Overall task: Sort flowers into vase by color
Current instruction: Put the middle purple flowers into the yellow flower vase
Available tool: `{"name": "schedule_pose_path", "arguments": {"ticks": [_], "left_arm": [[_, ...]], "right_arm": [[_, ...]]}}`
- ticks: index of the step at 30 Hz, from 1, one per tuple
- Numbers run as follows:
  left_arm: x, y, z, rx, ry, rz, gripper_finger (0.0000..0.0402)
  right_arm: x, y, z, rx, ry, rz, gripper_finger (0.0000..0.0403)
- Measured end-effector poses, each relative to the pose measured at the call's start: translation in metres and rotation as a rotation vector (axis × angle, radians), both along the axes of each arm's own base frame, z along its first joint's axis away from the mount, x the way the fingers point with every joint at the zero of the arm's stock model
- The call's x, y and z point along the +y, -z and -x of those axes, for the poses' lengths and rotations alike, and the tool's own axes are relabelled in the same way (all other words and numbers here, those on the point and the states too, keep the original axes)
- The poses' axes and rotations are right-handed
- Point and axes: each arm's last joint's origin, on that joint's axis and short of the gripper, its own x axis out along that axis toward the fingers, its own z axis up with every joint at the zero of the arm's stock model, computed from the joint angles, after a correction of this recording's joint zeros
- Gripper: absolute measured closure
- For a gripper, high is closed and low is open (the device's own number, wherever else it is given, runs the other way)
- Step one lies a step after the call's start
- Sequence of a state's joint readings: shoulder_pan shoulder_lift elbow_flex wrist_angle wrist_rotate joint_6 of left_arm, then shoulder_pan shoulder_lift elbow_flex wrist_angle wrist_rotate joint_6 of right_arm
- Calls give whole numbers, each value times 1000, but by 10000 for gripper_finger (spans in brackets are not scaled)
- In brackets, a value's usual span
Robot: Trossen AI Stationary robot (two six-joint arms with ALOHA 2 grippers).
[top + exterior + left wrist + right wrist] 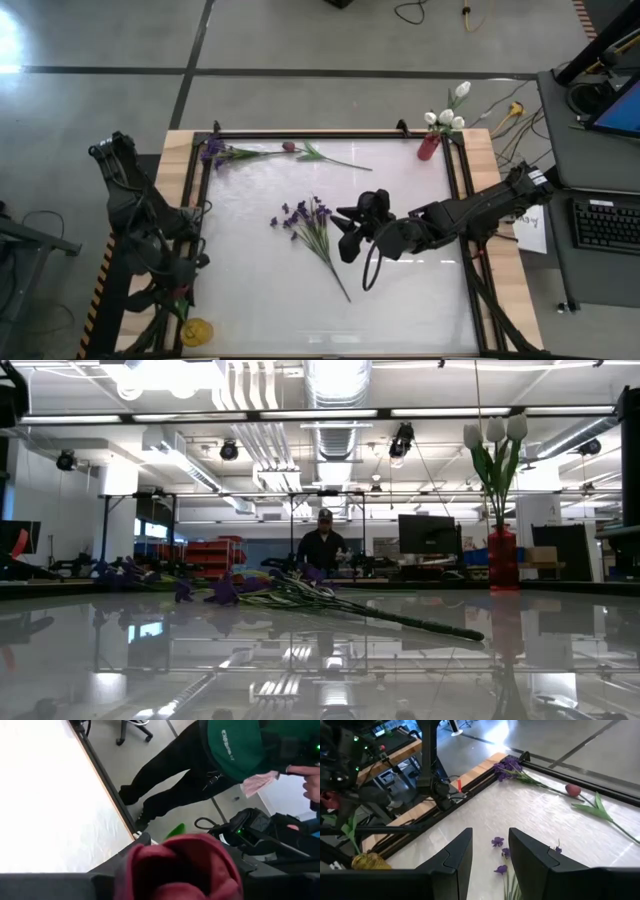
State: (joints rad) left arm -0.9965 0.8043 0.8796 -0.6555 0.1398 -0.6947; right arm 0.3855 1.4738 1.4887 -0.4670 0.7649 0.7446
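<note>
A bunch of purple flowers (308, 222) lies flat mid-table, its stems (338, 280) pointing toward the near edge; the low view shows the bunch (300, 595) too. My right gripper (347, 236) hovers open just to its right, and purple blossoms (497, 841) show beyond its fingers. A purple spray (214, 151) and a pink-red bud (289, 147) on a leafy stem lie along the far edge. White tulips (446, 116) stand in a red vase (429, 147) at the far right corner. A red bud (180, 865) fills the bottom middle of the left wrist view. My left gripper (176, 292) sits by a yellow vase (197, 331).
A black frame (330, 133) rims the white table top. A person (200, 765) in a green top stands beside the table's near side, and another person (322, 546) shows far behind it. The near half of the table holds only the purple stems and the yellow vase.
</note>
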Motion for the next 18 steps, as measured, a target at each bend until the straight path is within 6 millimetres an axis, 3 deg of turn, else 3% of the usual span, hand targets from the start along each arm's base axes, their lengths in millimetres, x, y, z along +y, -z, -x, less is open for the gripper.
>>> {"name": "schedule_pose_path", "arguments": {"ticks": [6,12,18], "left_arm": [[-6,-2,-4,12,-29,-12,207],[-7,-11,-8,-97,-62,-61,154],[-4,-13,-8,-132,-105,-123,139]], "right_arm": [[0,0,0,12,-17,16,284],[0,0,0,19,-23,30,284],[1,1,-1,26,-27,40,284]]}}
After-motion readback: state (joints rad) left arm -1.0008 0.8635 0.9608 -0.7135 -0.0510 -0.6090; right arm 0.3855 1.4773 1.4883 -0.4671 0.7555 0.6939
